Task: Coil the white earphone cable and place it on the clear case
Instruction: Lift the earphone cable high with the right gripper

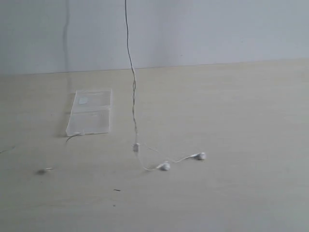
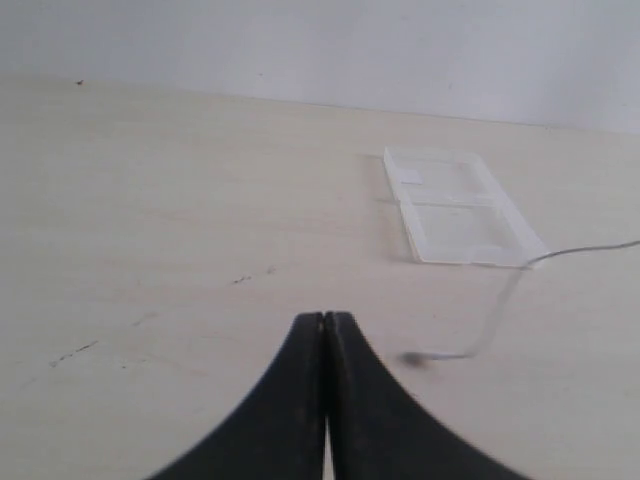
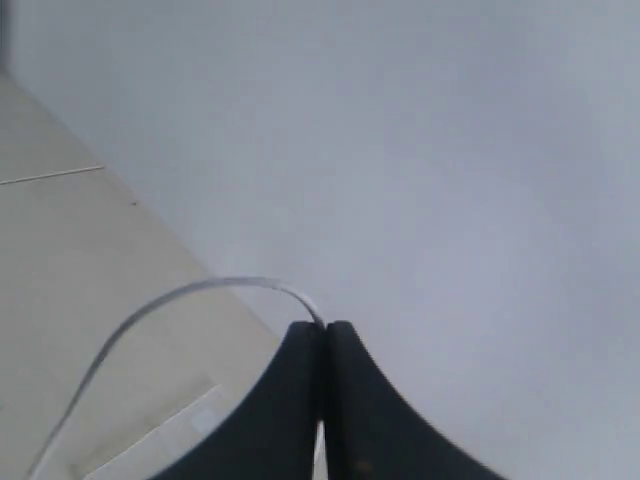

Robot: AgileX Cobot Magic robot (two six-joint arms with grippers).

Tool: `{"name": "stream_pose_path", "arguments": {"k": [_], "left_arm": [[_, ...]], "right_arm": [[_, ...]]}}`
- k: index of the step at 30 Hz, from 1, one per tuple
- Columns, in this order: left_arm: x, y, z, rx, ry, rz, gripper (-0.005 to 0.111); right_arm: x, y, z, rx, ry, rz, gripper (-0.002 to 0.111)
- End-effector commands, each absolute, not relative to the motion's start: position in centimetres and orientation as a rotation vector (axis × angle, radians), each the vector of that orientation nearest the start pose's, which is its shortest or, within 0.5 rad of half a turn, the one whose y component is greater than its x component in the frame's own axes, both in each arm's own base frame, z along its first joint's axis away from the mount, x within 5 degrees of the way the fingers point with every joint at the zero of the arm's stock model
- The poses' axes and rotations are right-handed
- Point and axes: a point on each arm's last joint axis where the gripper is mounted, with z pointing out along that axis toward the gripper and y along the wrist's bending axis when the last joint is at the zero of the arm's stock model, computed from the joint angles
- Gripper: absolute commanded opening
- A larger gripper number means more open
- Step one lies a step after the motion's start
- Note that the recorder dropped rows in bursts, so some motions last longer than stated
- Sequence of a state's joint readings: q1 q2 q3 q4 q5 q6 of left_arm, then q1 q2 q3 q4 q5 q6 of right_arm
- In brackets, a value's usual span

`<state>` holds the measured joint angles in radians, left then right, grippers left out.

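Earbuds (image 1: 164, 166) rest on the table (image 1: 241, 193), toward its near side, with the splitter (image 1: 135, 147) just behind them; their drag looks like what keeps the line taut. Off to the left a blurred plug end (image 1: 41, 171) lies flat, its thin strand running up to the near edge of the clear case (image 1: 90, 112). Left gripper (image 2: 325, 320) is held nearly level well above the table, jaws together, nothing in them; parked, I'd say, ready to take the loose end. The case sits flat toward the table's far edge, left of middle, with nothing on it. The white earphone cable (image 1: 133, 96) rises from the splitter near-vertical and leaves the exterior view at the top. Right gripper (image 3: 323, 326) pinches it up there, probably lifted to hang out kinks before coiling. No coil yet.
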<state>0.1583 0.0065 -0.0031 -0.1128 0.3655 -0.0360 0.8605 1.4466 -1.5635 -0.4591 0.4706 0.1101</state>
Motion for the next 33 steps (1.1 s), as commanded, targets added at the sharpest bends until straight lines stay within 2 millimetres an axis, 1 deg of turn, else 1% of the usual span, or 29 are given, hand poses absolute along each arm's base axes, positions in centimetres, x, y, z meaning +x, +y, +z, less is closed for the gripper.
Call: {"name": "stream_pose_path", "arguments": {"k": [1,5,10,17,19,25,28,30,33], "left_arm": [[5.3,0.5,18.1,-0.247,1.825,-0.019,0.0],[5.3,0.5,18.1,-0.247,1.825,-0.019,0.0],[5.3,0.5,18.1,-0.247,1.825,-0.019,0.0],[5.3,0.5,18.1,-0.247,1.825,-0.019,0.0],[5.3,0.5,18.1,-0.247,1.825,-0.019,0.0],[5.3,0.5,18.1,-0.247,1.825,-0.019,0.0],[5.3,0.5,18.2,-0.213,1.816,0.01,0.0],[5.4,0.6,18.7,-0.186,1.762,0.036,0.0],[5.6,0.7,20.0,-0.238,1.612,-0.012,0.0]], "right_arm": [[22.0,21.7,48.7,-0.798,1.462,0.118,0.0],[21.0,20.4,50.8,-0.77,1.402,0.095,0.0],[20.6,19.7,52.7,-0.756,1.352,0.073,0.0],[20.1,19.1,54.4,-0.745,1.311,0.042,0.0],[20.1,18.9,54.6,-0.738,1.312,0.041,0.0],[20.1,18.8,54.4,-0.745,1.332,0.021,0.0],[20.1,18.8,54.5,-0.749,1.328,0.016,0.0],[20.1,18.8,54.5,-0.749,1.328,0.016,0.0],[20.1,18.8,54.5,-0.75,1.322,0.018,0.0]]}}
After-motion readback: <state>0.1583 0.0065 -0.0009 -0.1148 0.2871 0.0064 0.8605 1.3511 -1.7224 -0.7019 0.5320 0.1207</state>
